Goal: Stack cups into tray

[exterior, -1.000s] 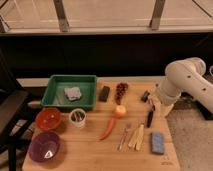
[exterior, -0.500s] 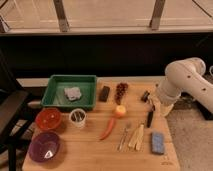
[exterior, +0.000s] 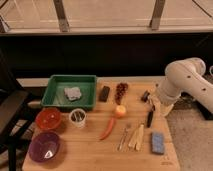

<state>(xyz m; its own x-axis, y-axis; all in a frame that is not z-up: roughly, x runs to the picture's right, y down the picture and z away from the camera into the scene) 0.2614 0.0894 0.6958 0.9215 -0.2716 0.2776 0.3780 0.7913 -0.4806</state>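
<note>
A small round white cup with a dark inside stands on the wooden table just below the front edge of the green tray. The tray sits at the back left and holds a grey sponge-like block. My white arm comes in from the right. My gripper hangs over the table's right side, near a small dark object and far from the cup and the tray.
An orange bowl and a purple bowl sit at the left front. A dark block, grapes, an orange fruit, a red chilli, cutlery, a black-handled tool and a blue sponge lie across the table.
</note>
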